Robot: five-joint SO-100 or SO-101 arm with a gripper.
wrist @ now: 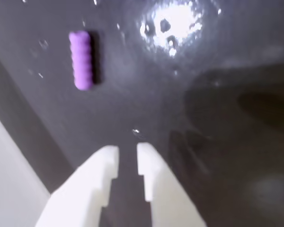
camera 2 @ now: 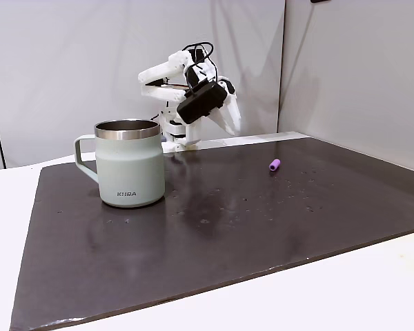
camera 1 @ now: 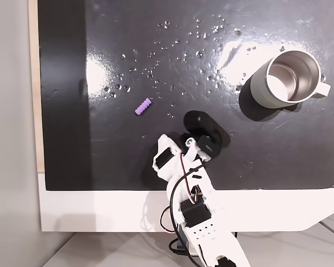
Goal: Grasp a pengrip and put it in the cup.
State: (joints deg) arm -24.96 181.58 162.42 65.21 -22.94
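The pengrip (camera 1: 143,107) is a small light-purple ribbed cylinder lying on the black mat, left of centre in a fixed view. It also appears far right in another fixed view as the pengrip (camera 2: 274,165), and at upper left in the wrist view as the pengrip (wrist: 81,59). The grey-green cup (camera 1: 286,79) stands upright at the mat's upper right, steel inside showing, handle outward; the cup (camera 2: 130,162) is nearest the other camera. My gripper (wrist: 128,150) hangs above the mat near the arm's base, fingers nearly together with only a narrow slit and nothing between them, well short of the pengrip.
The black mat (camera 1: 100,156) covers most of a white table (camera 1: 278,208). Small white specks (camera 1: 200,33) are scattered over the mat's far half. The arm's base (camera 1: 203,222) sits at the near edge. Walls stand behind the arm (camera 2: 193,89).
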